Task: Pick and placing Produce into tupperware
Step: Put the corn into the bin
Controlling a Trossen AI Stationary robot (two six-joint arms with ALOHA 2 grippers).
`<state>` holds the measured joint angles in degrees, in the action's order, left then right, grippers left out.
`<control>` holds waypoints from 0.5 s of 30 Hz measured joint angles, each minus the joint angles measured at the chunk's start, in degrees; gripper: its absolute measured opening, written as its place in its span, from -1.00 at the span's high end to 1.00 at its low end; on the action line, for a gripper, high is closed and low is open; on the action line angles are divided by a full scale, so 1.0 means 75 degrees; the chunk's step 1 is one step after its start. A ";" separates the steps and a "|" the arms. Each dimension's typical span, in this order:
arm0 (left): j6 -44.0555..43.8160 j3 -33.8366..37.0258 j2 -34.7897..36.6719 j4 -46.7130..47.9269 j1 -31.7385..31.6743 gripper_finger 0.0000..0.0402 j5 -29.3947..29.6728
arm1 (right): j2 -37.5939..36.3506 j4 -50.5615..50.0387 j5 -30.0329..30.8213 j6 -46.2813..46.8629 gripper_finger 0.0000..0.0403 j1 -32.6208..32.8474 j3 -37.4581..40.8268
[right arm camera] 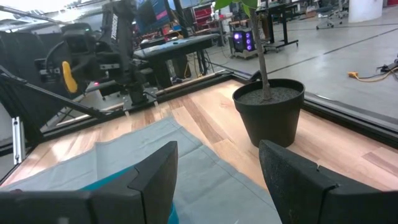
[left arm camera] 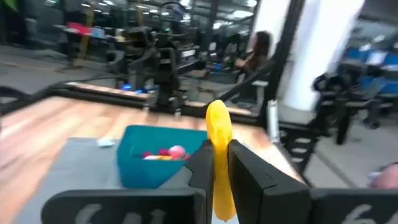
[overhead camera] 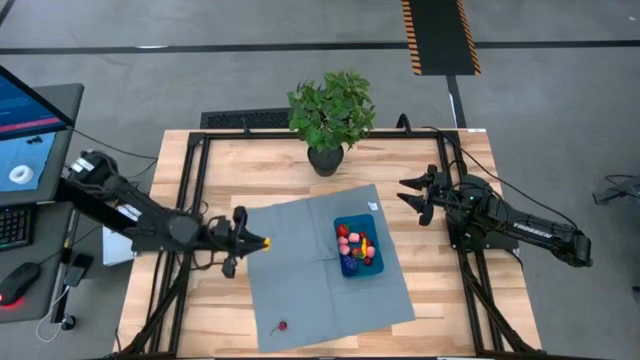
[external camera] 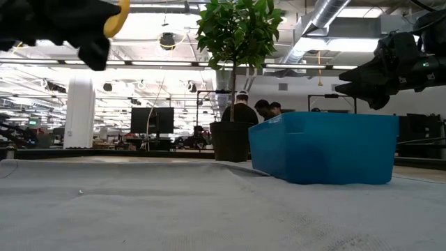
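The blue tupperware (overhead camera: 358,245) stands on the grey cloth mat (overhead camera: 300,280), right of its middle, with several small red, pink and yellow produce pieces inside (left arm camera: 163,152). One tiny red piece (overhead camera: 283,326) lies on the mat near its front left corner. My left gripper (overhead camera: 252,241) hovers over the mat's left edge, pointing level toward the tupperware, shut on a yellow, banana-like produce piece (left arm camera: 219,124). My right gripper (overhead camera: 415,196) waits open at the table's right side, above the wood, with nothing between its fingers (right arm camera: 155,180). My left gripper pinches the yellow piece's lower half (left arm camera: 221,180) between its two fingers. The fingers come level from the table's left. The piece's free end (overhead camera: 265,241) sticks up above the fingertips. It is lifted clear of the mat (external camera: 117,17).
A potted green plant (overhead camera: 330,115) stands at the table's far middle, just beyond the mat. A black frame (overhead camera: 195,190) runs along the table's left and right sides. A laptop (overhead camera: 30,130) and a mouse (overhead camera: 18,282) sit off the table's left. People sit in the room behind (external camera: 244,108).
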<state>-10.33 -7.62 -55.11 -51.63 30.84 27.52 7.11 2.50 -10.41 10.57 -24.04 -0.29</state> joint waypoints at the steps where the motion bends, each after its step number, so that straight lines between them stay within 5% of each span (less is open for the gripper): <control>1: -0.0070 0.0018 0.0000 -0.0081 -0.0317 0.88 -0.0505 | 0.0000 0.0000 0.0000 0.0000 -0.24 -0.0002 0.0001; 6: -0.0610 0.0023 -0.0058 -0.1318 -0.1720 0.88 -0.2515 | 0.0000 0.0000 0.0000 0.0000 -0.24 0.0000 0.0002; 10: -0.2951 0.0010 -0.0037 -0.2282 -0.2105 0.88 -0.0828 | 0.0000 0.0000 0.0000 0.0000 -0.24 -0.0002 0.0002; 15: -0.4369 0.0017 0.0090 -0.2313 -0.2466 0.88 0.0313 | 0.0000 0.0000 0.0000 0.0000 -0.24 0.0001 0.0002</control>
<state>-43.10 -7.49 -54.43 -68.98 12.35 29.87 7.11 2.50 -10.41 10.57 -24.03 -0.27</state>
